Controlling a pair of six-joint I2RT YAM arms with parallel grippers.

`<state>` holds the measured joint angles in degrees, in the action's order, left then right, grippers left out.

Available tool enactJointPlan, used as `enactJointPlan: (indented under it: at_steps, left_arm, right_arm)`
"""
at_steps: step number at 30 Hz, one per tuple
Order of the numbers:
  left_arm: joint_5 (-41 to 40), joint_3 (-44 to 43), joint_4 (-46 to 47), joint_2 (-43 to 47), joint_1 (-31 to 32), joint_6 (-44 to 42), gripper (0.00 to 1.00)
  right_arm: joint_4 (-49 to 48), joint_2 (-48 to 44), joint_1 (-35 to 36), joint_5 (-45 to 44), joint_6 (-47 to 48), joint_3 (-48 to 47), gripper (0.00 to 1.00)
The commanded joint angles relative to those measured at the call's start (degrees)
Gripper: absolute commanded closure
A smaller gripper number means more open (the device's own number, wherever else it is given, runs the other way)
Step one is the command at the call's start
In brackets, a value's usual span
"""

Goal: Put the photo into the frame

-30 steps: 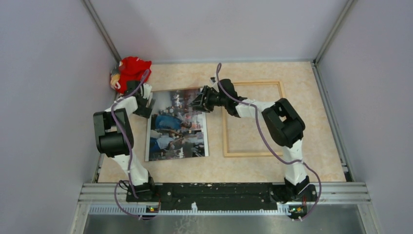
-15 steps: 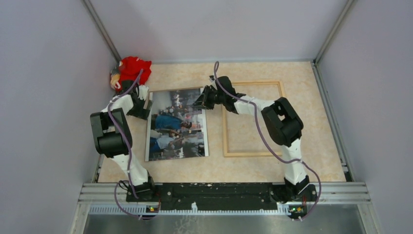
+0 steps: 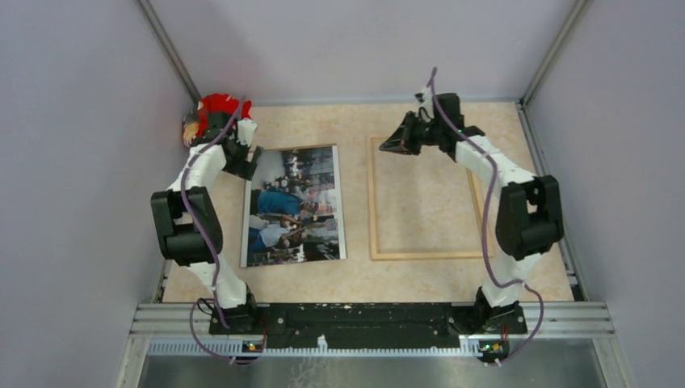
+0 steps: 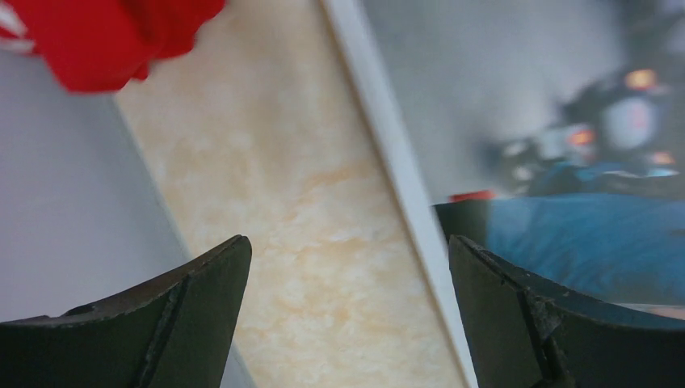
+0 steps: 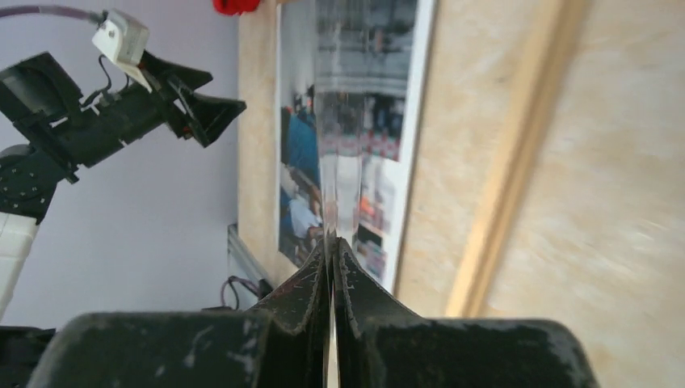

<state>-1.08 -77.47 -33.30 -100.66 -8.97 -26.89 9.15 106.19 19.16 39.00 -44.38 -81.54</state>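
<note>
The photo [image 3: 295,206] lies flat, picture up, left of centre; it also shows in the left wrist view [image 4: 557,145] and the right wrist view [image 5: 299,153]. The light-wood frame [image 3: 374,202] lies flat to its right, one rail in the right wrist view [image 5: 517,145]. My right gripper [image 3: 384,146] hovers over the frame's far left corner, shut [image 5: 331,242] on a thin clear pane [image 5: 343,137] seen edge-on. My left gripper [image 3: 245,160] is open and empty [image 4: 347,250], low over the photo's far left edge, one finger [image 4: 533,323] above the print.
A red cloth object [image 3: 220,111] lies in the far left corner, just behind my left gripper, and shows in the left wrist view [image 4: 113,36]. The grey side wall [image 4: 65,202] is close on the left. Bare marbled tabletop [image 3: 501,275] surrounds the frame.
My right gripper has left the photo's far right corner and swung right and back, over the frame's far left corner. My left gripper has shifted slightly farther back. The photo has stayed put.
</note>
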Motion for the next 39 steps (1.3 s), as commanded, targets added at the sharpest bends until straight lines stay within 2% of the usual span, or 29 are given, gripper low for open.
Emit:
enactJointPlan:
  at_steps: [1,4,8,12,20,24,28,35,39]
  left_arm:
    - [2.31,-2.89,-2.43,-0.08,7.95,1.66,0.02]
    - [2.04,-5.81,-3.03,-3.26,14.12,3.13,0.02]
    - [2.7,-12.08,-5.51,-8.43,21.95,5.28,0.02]
    - [4.38,-19.33,-7.18,-13.51,28.41,8.3,0.02]
    - [11.33,-33.39,-10.18,-25.24,37.23,15.75,0.01]
    - [12.08,-37.75,-10.3,-28.92,39.46,18.22,0.01]
    - [13.34,-37.87,-9.14,-30.35,40.76,19.86,0.02]
    - [15.82,-38.01,-7.44,-33.0,41.06,22.1,0.02]
    - [15.26,-37.51,-6.9,-34.06,41.21,21.54,0.12]
  right_arm:
    - [18.59,-11.02,-7.17,-4.74,15.08,2.12,1.0]
    - [24.09,-13.37,-11.67,-7.24,19.43,3.5,1.0]
    - [34.83,-13.54,-12.57,-25.46,26.23,-0.15,1.0]
    - [40.21,-14.56,-12.57,-36.89,27.85,-2.8,1.0]
    - [45.22,-20.65,-13.36,-44.88,29.34,-6.03,1.0]
    - [46.76,-21.68,-14.06,-45.37,29.94,-7.63,1.0]
    - [47.86,-21.64,-14.06,-45.84,30.37,-8.15,1.0]
    - [46.75,-23.11,-14.06,-40.8,29.79,-6.28,1.0]
    - [45.2,-23.08,-14.04,-37.41,29.08,-4.1,1.0]
